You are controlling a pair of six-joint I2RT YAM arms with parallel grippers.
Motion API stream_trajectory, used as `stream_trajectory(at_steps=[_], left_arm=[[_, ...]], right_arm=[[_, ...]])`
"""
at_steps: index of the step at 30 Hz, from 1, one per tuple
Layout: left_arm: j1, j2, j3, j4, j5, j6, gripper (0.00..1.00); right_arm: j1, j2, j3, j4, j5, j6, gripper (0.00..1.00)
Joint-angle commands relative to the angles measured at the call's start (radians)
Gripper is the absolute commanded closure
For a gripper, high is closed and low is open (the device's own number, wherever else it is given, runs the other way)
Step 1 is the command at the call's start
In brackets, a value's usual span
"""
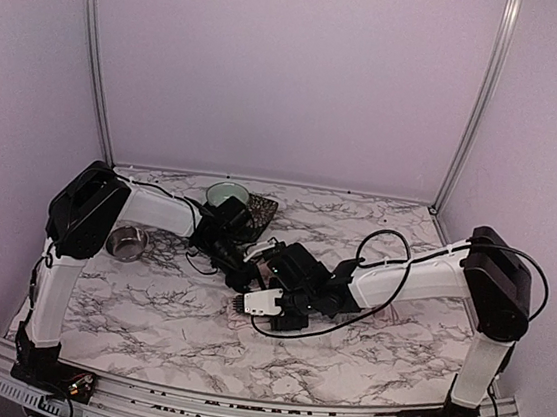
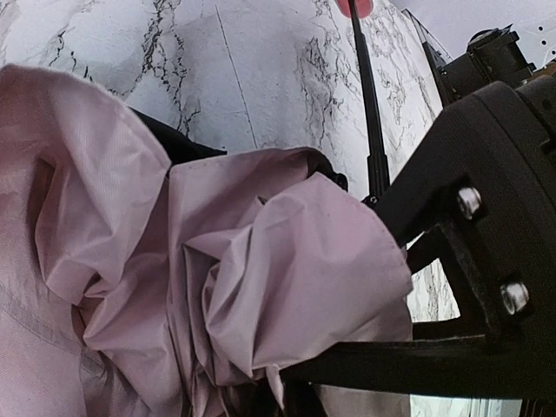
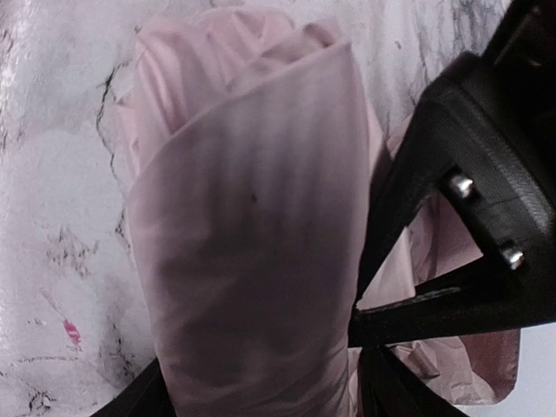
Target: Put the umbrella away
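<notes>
Marble table (image 1: 144, 324), lilac walls (image 1: 294, 69) on 3 sides w/ metal posts in the back corners, front rail (image 1: 236, 405) along the near edge. Green bowl (image 1: 228, 195) sits close to the back wall, so little room behind it. Dark mat (image 1: 261, 210) lies just beside the bowl on its right, and a steel bowl (image 1: 127, 243) sits nearer and to the left of the green bowl, by the L arm. Bare marble runs from the green bowl's right to the R wall, and there's a wide bare strip nearer than the bowl, down to the rail. Both arms reach in and meet nearer than the green bowl and a bit to its right, wrists almost touching. Umbrella (image 2: 261, 261) is there, under the wrists. From above it's nearly all hidden, so its heading vs the bowl can't be told in that view. L gripper (image 2: 334, 287) is shut beside a bunched wad of pink fabric, black lining showing behind, so at most it's pinching a thin layer of the canopy. In the L wrist view the thin black shaft (image 2: 365, 104) runs straight away from the wad along the marble to a pink handle (image 2: 354, 7) at the frame's top edge. That's the long axis, handle end far from the L fingers. R gripper (image 3: 358, 313) has its fingers still apart around a fold, w/ a rolled lobe of fabric beside them.
</notes>
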Motion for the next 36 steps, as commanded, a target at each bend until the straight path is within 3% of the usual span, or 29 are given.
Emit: stream_trajectory(at_steps=[1,3,6,8,11,14,16,23,27,30,34,36], left_arm=[[-0.019,0.098,-0.057,-0.236,-0.109,0.044,1.0],[-0.011,0.097,-0.05,-0.243,-0.082,0.044,1.0],[0.009,0.081,-0.033,-0.243,-0.032,0.028,0.97],[0.025,0.061,-0.008,-0.241,-0.024,0.004,0.83],[0.063,0.01,0.01,-0.185,-0.043,-0.069,0.55],[0.096,-0.098,-0.033,-0.018,-0.088,-0.199,0.44],[0.116,-0.194,-0.108,0.181,-0.117,-0.283,0.38],[0.115,-0.566,-0.489,0.6,-0.248,-0.284,0.38],[0.051,-0.787,-0.695,0.614,-0.392,-0.082,0.47],[-0.076,-0.936,-0.836,0.614,-0.498,0.128,0.5],[-0.227,-1.022,-0.929,0.61,-0.632,0.304,0.49],[-0.273,-1.004,-0.934,0.61,-0.671,0.342,0.42]], right_arm=[[-0.017,0.05,0.023,-0.109,0.026,0.007,0.44],[-0.017,0.056,0.028,-0.136,0.004,0.02,0.59],[-0.019,0.063,0.033,-0.173,-0.041,0.057,0.65],[-0.019,0.067,0.025,-0.188,-0.08,0.079,0.68],[-0.019,0.08,0.022,-0.203,-0.126,0.107,0.71],[-0.02,0.097,0.033,-0.234,-0.165,0.143,0.74],[-0.023,0.103,0.042,-0.253,-0.217,0.167,0.74],[-0.078,0.141,0.11,-0.392,-0.465,0.267,0.77],[-0.107,0.196,0.162,-0.491,-0.581,0.313,0.8],[-0.111,0.229,0.186,-0.556,-0.668,0.328,0.81],[-0.114,0.255,0.203,-0.592,-0.785,0.35,0.81],[-0.115,0.278,0.225,-0.619,-0.847,0.357,0.81]])
